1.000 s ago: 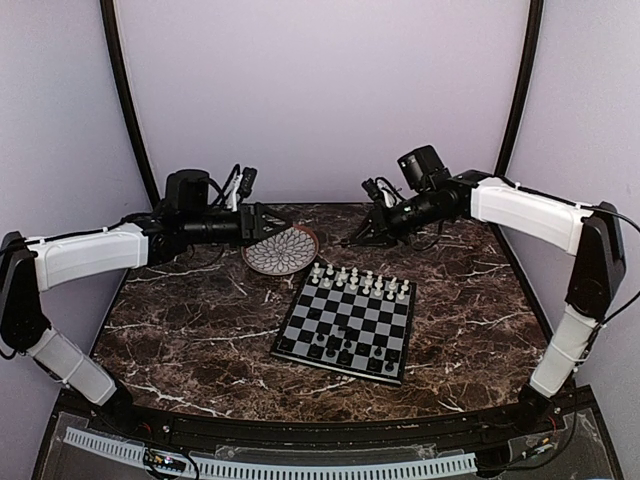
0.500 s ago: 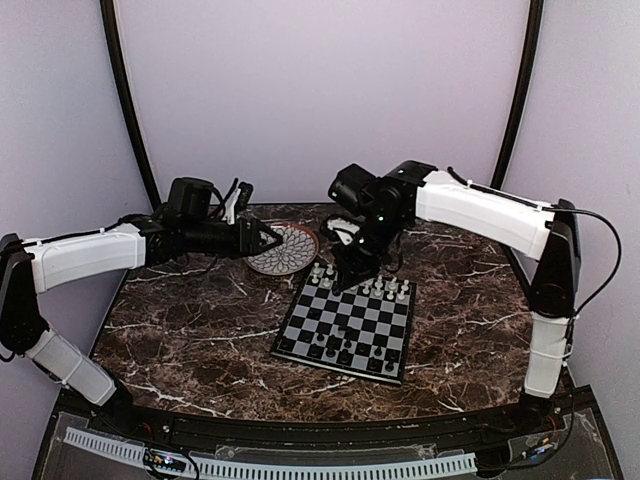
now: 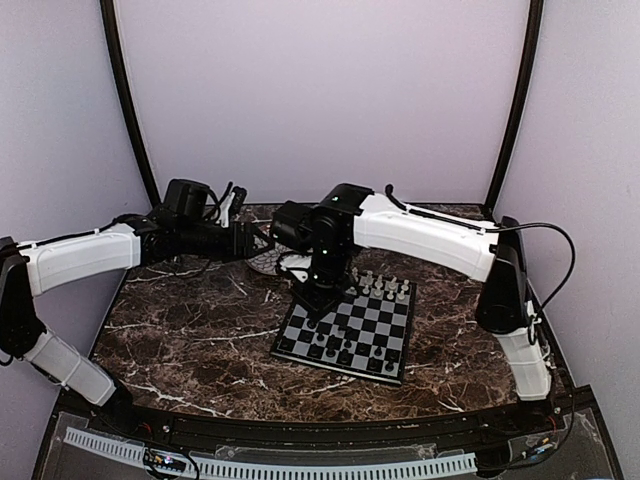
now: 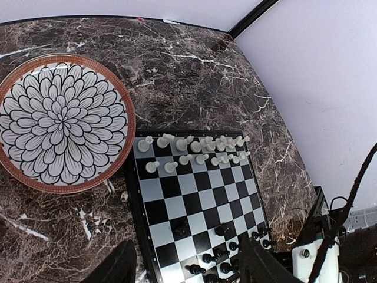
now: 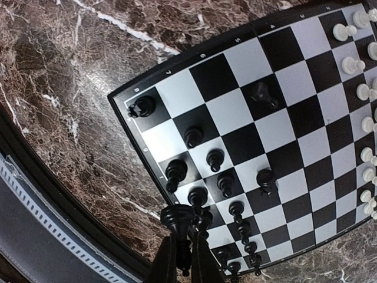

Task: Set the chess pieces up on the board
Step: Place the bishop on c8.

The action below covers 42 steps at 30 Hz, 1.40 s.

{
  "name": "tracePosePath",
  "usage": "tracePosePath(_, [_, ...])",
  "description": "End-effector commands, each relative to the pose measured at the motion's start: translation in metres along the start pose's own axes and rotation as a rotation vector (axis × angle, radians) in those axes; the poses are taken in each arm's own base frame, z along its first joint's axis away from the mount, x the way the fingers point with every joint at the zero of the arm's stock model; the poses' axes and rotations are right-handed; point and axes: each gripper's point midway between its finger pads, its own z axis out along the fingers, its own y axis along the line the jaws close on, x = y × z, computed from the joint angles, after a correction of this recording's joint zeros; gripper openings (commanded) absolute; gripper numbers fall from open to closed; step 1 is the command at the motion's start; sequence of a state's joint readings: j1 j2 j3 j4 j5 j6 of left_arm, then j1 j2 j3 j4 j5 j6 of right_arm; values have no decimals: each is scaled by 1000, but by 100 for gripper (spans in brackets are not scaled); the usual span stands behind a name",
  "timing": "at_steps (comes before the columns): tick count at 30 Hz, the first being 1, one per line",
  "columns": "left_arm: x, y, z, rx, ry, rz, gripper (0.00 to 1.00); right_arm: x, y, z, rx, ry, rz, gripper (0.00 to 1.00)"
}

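Note:
The board (image 3: 385, 322) lies mid-table. Pale white chess pieces (image 3: 378, 286) stand in two rows on its far side, and black chess pieces (image 3: 335, 350) stand along its near side. My right gripper (image 3: 318, 293) hangs over the board's left part. In the right wrist view the right gripper (image 5: 184, 252) is shut on a black piece (image 5: 178, 218), held above the black rows (image 5: 227, 183). My left gripper (image 3: 262, 240) hovers by the plate. In the left wrist view the left gripper (image 4: 187, 259) is open and empty.
A round brown-rimmed plate (image 4: 65, 190) with a white petal pattern sits empty just left of the board's far corner. The right arm (image 3: 420, 235) stretches across the back of the table. Two black pieces (image 5: 263, 94) stand apart towards mid-board.
The right arm has moved from the board's far side to the board's left part and lowered over it. The left gripper stays near the plate, shifted only slightly.

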<state>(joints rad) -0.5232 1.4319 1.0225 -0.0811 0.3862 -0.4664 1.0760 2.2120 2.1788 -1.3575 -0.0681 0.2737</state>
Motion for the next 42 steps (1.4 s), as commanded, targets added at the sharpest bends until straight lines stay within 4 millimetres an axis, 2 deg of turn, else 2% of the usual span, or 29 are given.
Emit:
tracePosePath(1, [6, -1, -17, -5, 4, 7, 62, -12, 6, -3, 21, -20, -4, 0])
tracePosePath(7, [21, 1, -23, 1, 37, 22, 62, -24, 18, 10, -8, -18, 16, 0])
tracePosePath(13, [32, 1, -25, 13, 72, 32, 62, -24, 35, 22, -58, 1, 35, 0])
tracePosePath(17, [38, 3, -25, 5, 94, 43, 62, -19, 34, 21, -46, 19, 65, 0])
tracePosePath(20, [41, 5, -24, 3, 104, 42, 62, -9, 27, 7, -27, 14, 105, 0])
tracePosePath(22, [41, 6, -22, -1, 108, 41, 62, 2, 23, -10, -21, 7, 130, 0])
tracePosePath(28, [39, 10, -15, -7, 104, 26, 62, 57, 9, -22, 9, 87, 161, 0])
tracePosePath(33, [34, 12, -8, -9, 99, 12, 62, 83, 1, -22, 28, 132, 161, 0])
tracePosePath(36, [32, 12, -4, -10, 99, 10, 62, 95, -3, -9, 44, 185, 150, 0])
tracePosePath(42, [23, 11, -1, -12, 95, 17, 62, 91, -9, 3, 85, 202, 132, 0])
